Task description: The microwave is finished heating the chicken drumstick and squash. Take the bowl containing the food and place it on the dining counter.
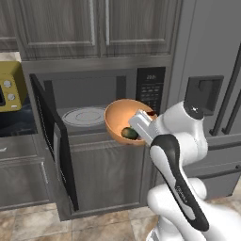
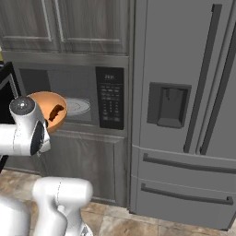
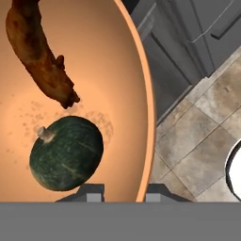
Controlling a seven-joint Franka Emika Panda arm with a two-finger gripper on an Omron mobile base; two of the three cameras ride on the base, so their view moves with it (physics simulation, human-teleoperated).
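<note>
The orange-tan bowl (image 1: 120, 120) (image 2: 47, 102) hangs tilted in front of the open microwave (image 1: 94, 94) (image 2: 87, 87), with my gripper (image 1: 141, 121) (image 3: 123, 193) shut on its rim. In the hand view one fingertip sits inside the bowl (image 3: 108, 70) and the other outside it. The dark green squash (image 1: 129, 133) (image 3: 66, 153) lies low in the bowl, close to the fingers. The reddish-brown chicken drumstick (image 2: 56, 112) (image 3: 40, 56) lies further in. The white turntable (image 1: 84, 116) is bare. The dining counter is out of view.
The microwave door (image 1: 52, 136) stands swung open to the left. A yellow toaster oven (image 1: 10, 87) sits further left. A tall grey fridge (image 2: 184, 115) rises on the right. Wooden cabinets (image 1: 94, 28) hang above, and below lies tiled floor (image 3: 202, 136).
</note>
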